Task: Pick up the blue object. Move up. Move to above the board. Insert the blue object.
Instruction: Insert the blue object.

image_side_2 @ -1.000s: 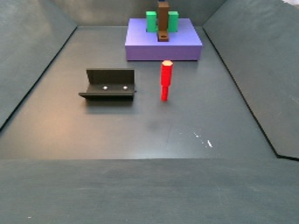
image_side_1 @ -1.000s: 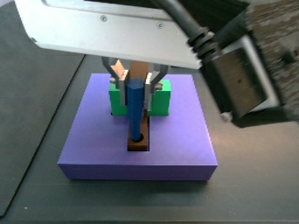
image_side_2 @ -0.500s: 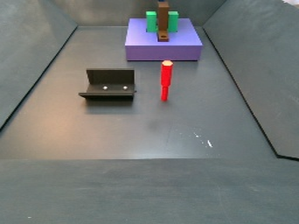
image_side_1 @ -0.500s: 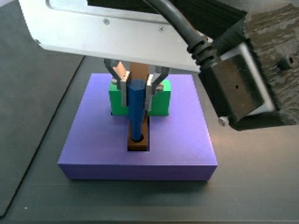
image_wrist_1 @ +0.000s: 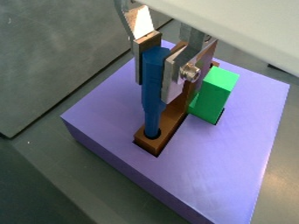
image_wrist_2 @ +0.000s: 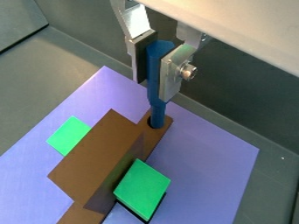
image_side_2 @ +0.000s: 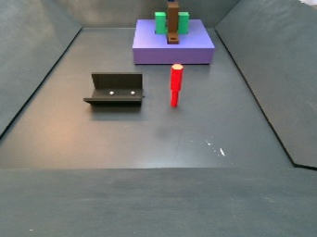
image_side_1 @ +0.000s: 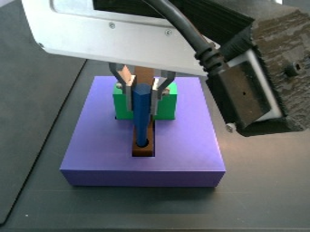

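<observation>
The gripper (image_wrist_1: 163, 66) sits right over the purple slab (image_wrist_1: 246, 166), its two silver fingers (image_wrist_2: 176, 68) narrowed on the upper part of the blue peg (image_wrist_1: 153, 87) and holding it upright. The peg's lower end is already down in the round hole at the end of the brown board (image_wrist_2: 103, 166), so to me the insert step looks nearly done; the vertical grip makes sense, it lines the peg up with the hole. The two green blocks pin the board in place on the slab. Away on the floor, the red peg (image_side_2: 176, 85) stands untouched near the fixture (image_side_2: 115, 90).
</observation>
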